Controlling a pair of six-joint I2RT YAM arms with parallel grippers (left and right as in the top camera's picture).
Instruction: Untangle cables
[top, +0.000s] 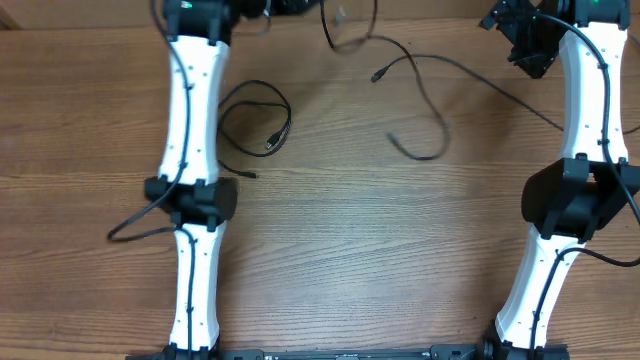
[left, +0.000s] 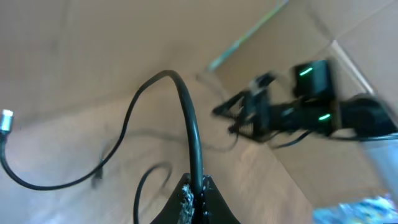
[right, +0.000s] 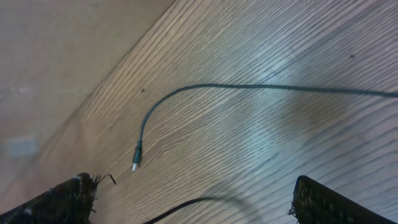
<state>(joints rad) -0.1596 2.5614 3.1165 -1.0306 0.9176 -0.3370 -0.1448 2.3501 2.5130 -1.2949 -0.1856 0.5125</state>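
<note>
Several thin black cables lie on the wooden table. One cable (top: 258, 118) is a loose loop beside my left arm. Another strand (top: 425, 100) winds across the far middle, with a plug end (top: 380, 75). My left gripper (top: 290, 6) is at the far edge, shut on a black cable (left: 186, 118). That cable arcs up from the jaws (left: 198, 190) and down to a silver plug (left: 6, 121). My right gripper (top: 525, 45) is at the far right, open and empty (right: 199, 199), above a strand (right: 249, 87) with a plug tip (right: 135, 163).
The table (top: 380, 260) is wood-grained. My right arm shows in the left wrist view (left: 298, 112). A cardboard-coloured wall stands behind the table's far edge (right: 56, 56). Thicker arm wires trail off my left arm (top: 130, 228).
</note>
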